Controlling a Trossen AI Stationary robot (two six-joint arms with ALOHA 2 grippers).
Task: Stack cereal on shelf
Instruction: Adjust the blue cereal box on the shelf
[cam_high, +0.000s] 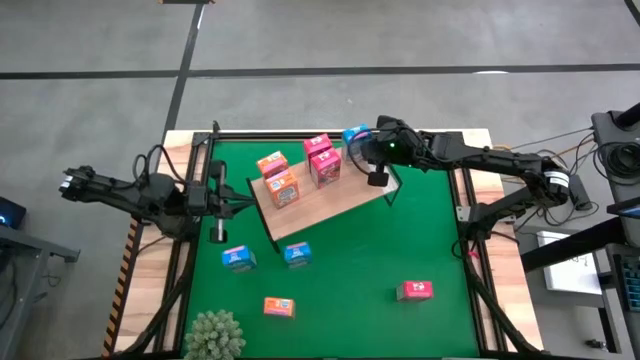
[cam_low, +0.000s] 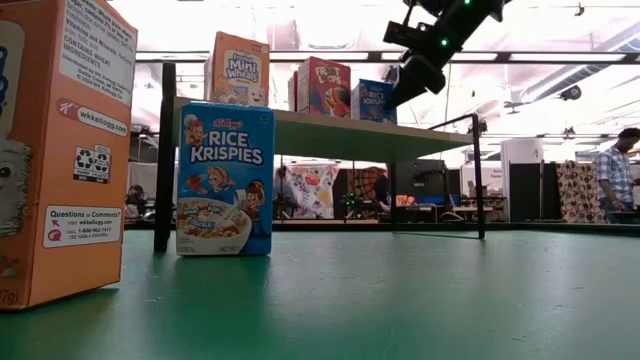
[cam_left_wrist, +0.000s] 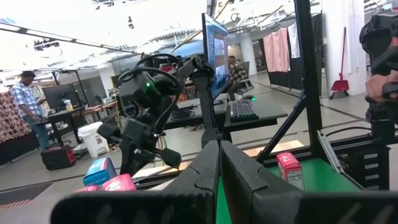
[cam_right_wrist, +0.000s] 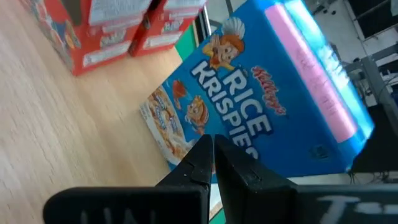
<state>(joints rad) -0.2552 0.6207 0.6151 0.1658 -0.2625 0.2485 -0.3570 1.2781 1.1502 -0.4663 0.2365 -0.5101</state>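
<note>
Right wrist view: right gripper closed, empty, tips just before blue box on shelf far corner. Box face toward fingers. Left gripper closed, empty, parked left of shelf, farther off.

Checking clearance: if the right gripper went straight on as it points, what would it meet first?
Most likely the blue box on the shelf: it fills the view just past the shut right gripper.
</note>
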